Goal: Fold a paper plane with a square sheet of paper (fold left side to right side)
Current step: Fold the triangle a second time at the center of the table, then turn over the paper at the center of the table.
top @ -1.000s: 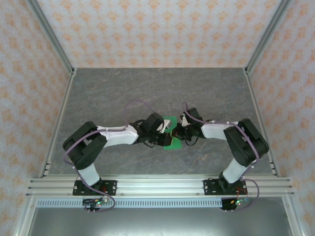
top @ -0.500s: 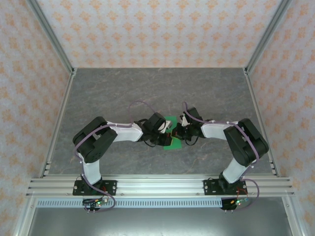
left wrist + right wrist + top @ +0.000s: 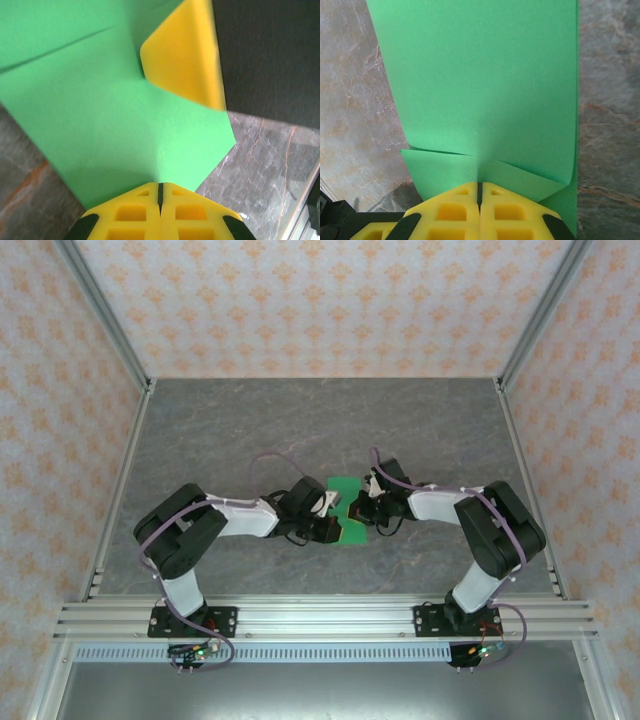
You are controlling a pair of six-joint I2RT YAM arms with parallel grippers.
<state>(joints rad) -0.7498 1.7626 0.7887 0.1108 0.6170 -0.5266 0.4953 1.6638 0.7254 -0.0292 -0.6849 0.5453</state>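
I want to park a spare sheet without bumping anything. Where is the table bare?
The far half of the table, between the green paper and the back wall, is bare; so is the near strip from the paper to the front rail. Crowded: the centre, where the left hand and right hand both pinch the paper.

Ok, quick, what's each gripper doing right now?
Left gripper: closed, pinching a corner of the green paper.
Right gripper: closed, pinching the green paper too.

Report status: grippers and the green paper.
Left gripper shut, tips at edge of green paper. Right gripper shut, tips on its folded layers. Paper partly folded. No obstruction seen.
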